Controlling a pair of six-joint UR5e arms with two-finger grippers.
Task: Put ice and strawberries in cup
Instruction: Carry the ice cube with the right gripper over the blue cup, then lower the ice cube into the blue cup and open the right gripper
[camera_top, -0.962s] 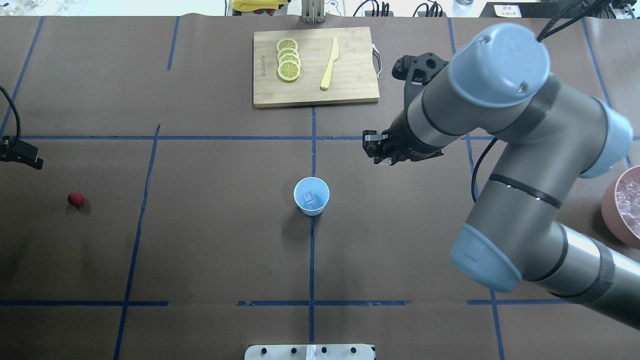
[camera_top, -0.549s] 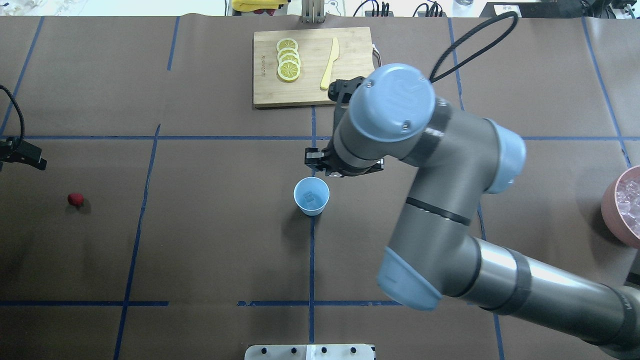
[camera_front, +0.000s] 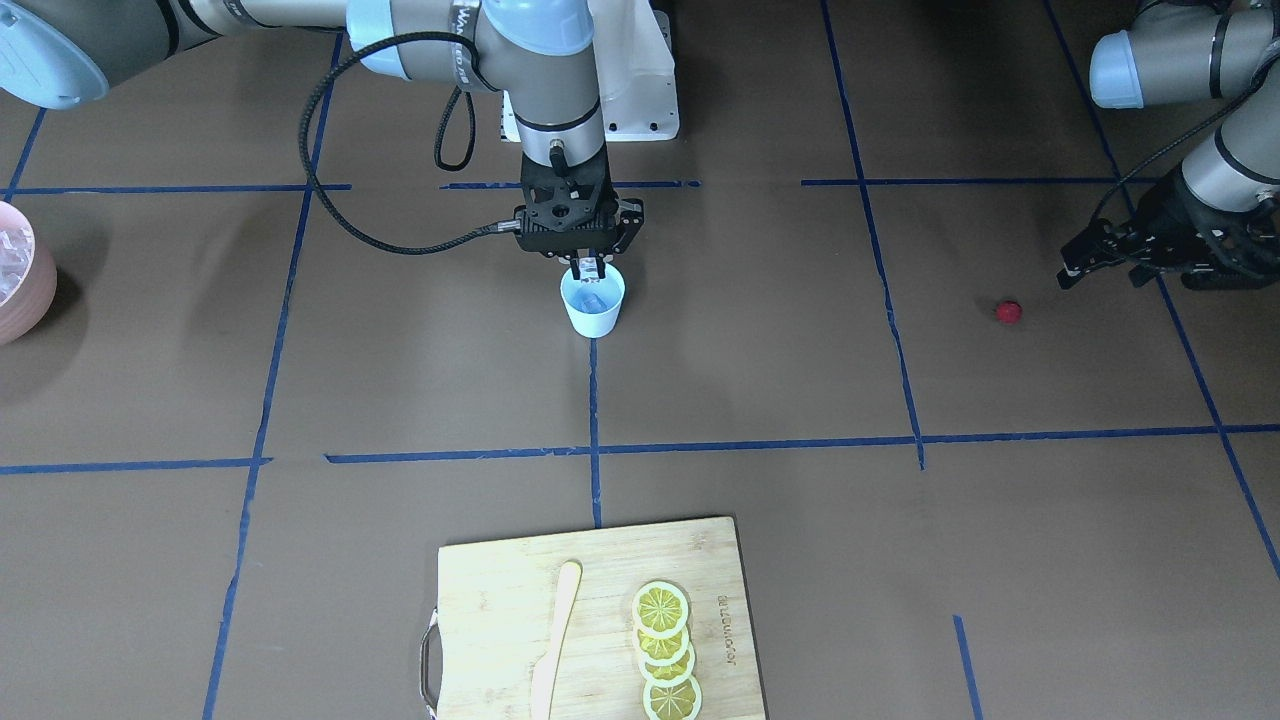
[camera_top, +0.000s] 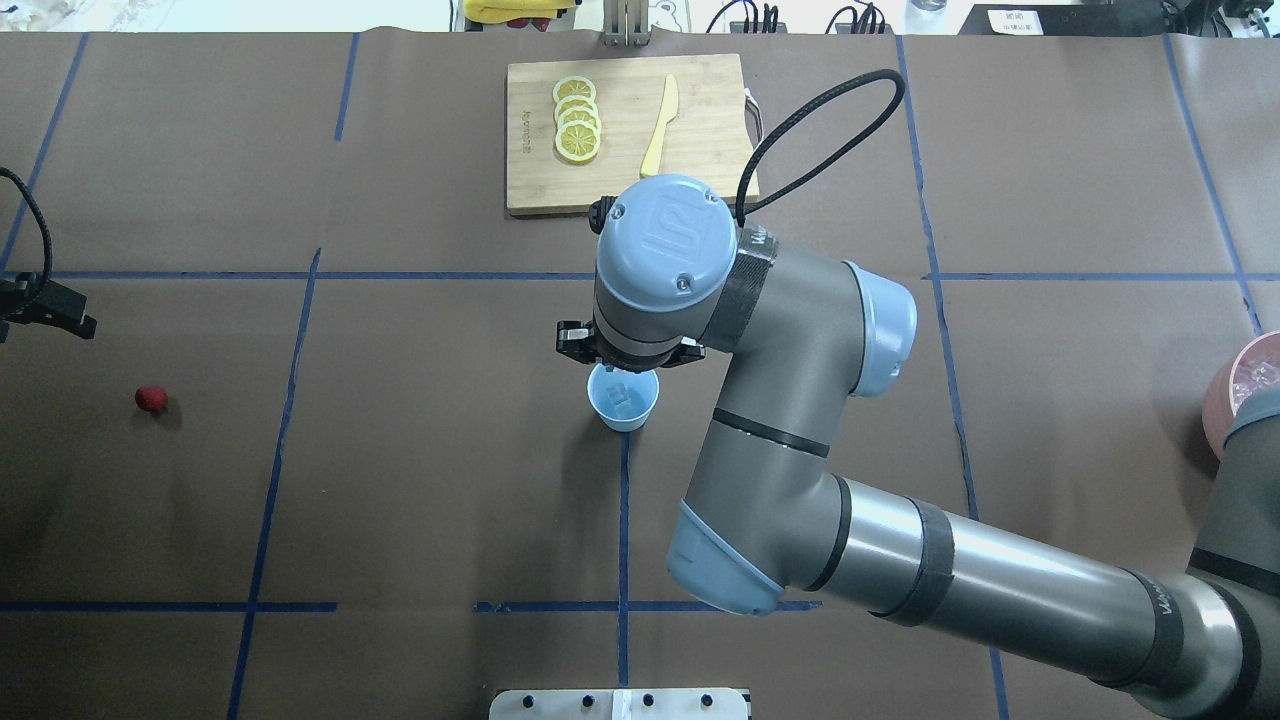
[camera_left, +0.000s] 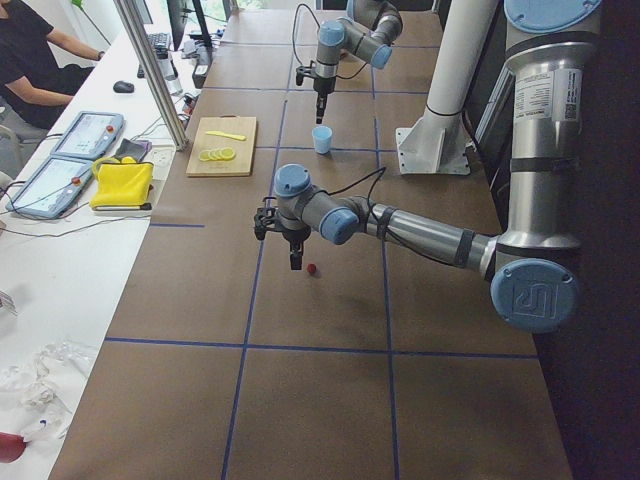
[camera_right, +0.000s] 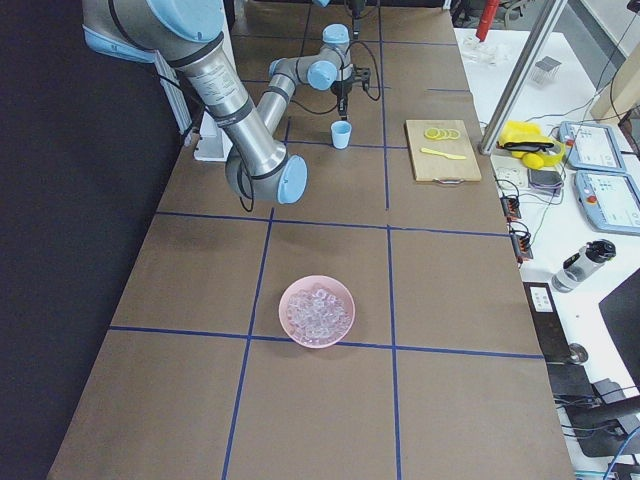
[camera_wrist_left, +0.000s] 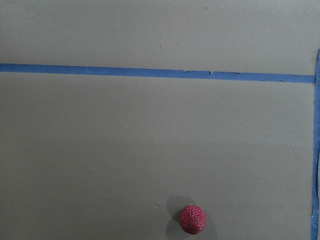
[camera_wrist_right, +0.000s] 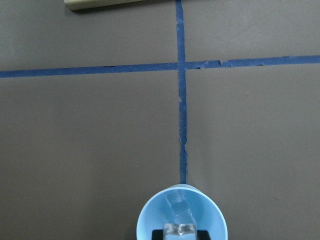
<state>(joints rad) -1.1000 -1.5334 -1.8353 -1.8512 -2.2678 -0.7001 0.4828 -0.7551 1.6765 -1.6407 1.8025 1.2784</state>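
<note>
The pale blue cup (camera_top: 624, 400) stands at the table's middle and holds one clear ice cube (camera_wrist_right: 176, 202). My right gripper (camera_front: 590, 268) hangs straight down just over the cup's mouth (camera_wrist_right: 182, 215). It is shut on a second ice cube (camera_wrist_right: 181, 230), seen between its fingertips in the right wrist view. The small red strawberry (camera_top: 151, 399) lies alone on the table far to the left and also shows in the left wrist view (camera_wrist_left: 192, 219). My left gripper (camera_front: 1100, 272) hovers a little behind the strawberry (camera_front: 1008, 312), open and empty.
A pink bowl (camera_right: 300, 335) of ice cubes sits at the table's right end. A wooden cutting board (camera_top: 700, 170) with lemon slices (camera_top: 577, 120) and a yellow knife (camera_top: 659, 128) lies at the far middle. Blue tape lines cross the brown mat.
My right arm has swung left with the ice cube, from right of the cup to directly above it. The left gripper has barely moved.
</note>
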